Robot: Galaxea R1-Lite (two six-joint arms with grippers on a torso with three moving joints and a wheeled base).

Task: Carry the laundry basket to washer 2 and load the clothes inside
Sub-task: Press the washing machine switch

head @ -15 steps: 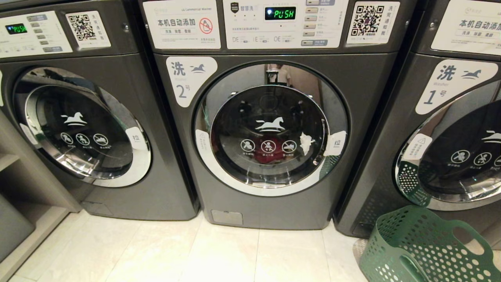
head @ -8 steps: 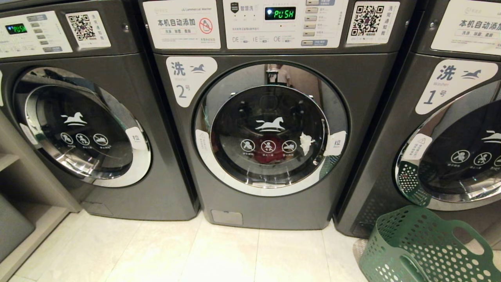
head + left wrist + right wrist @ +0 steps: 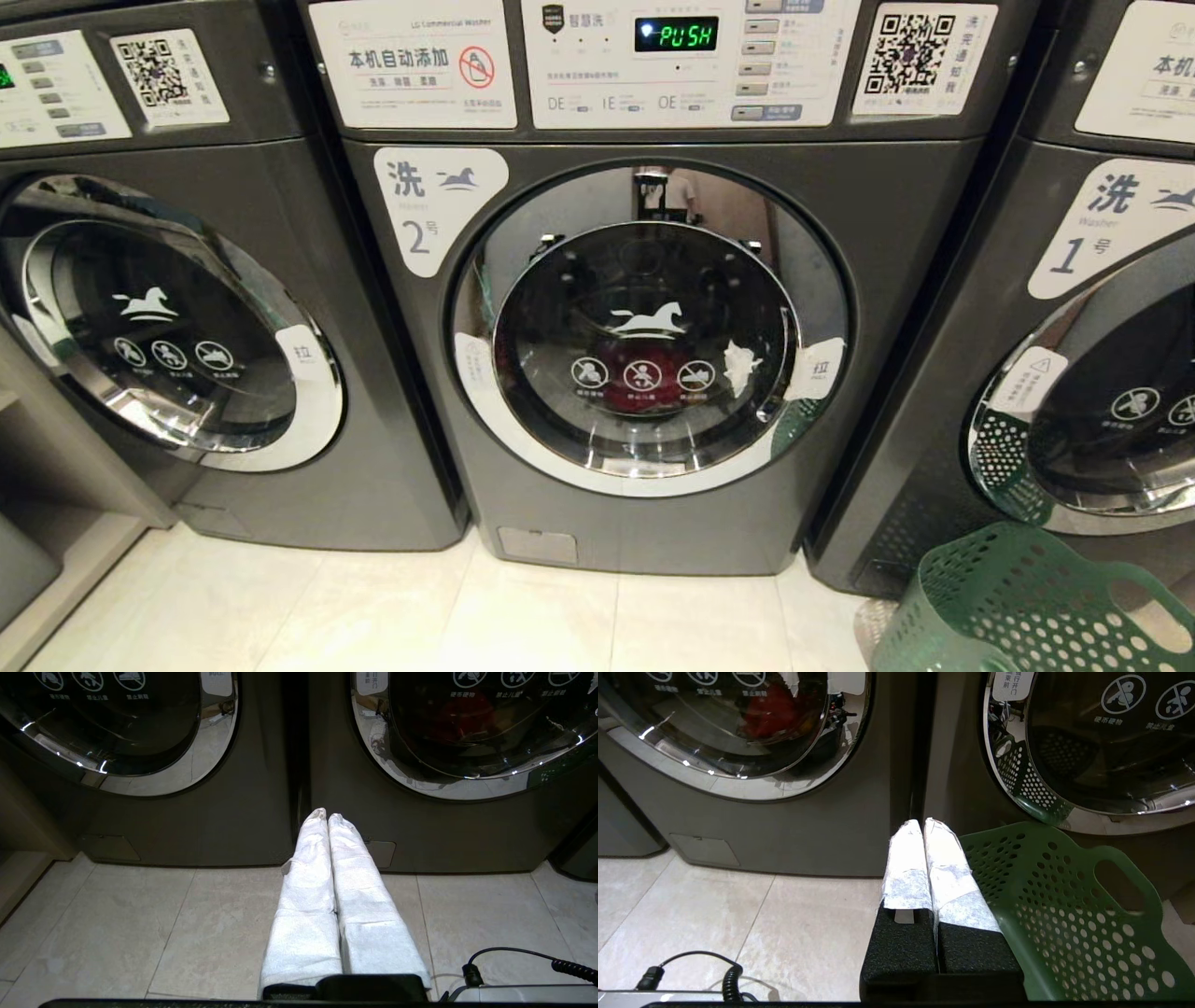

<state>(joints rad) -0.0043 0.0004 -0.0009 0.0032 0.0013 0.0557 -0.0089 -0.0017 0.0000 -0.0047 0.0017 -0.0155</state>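
Washer 2 [image 3: 896,280], dark grey with a white "2" label [image 3: 434,210], faces me at the centre, its round chrome-rimmed door [image 3: 523,448] closed. Red clothes [image 3: 639,373] show behind the glass. The green perforated laundry basket [image 3: 1018,607] stands on the floor at the lower right, before the neighbouring washer; no clothes show in the part I see. My left gripper [image 3: 327,817] is shut and empty, low over the tiles at the gap left of washer 2 [image 3: 444,821]. Also shut and empty, my right gripper [image 3: 923,823] hangs beside the basket's rim [image 3: 1064,905].
Washer 1 [image 3: 980,373] stands to the right and an identical grey washer [image 3: 373,420] to the left. A low shelf unit [image 3: 47,541] sits at the far left. Pale floor tiles [image 3: 467,616] lie in front. A coiled cable [image 3: 728,975] lies near the right arm.
The whole head picture has shifted: the washers sit lower and larger, so the camera has moved closer. Door, basket and clothes keep their places.
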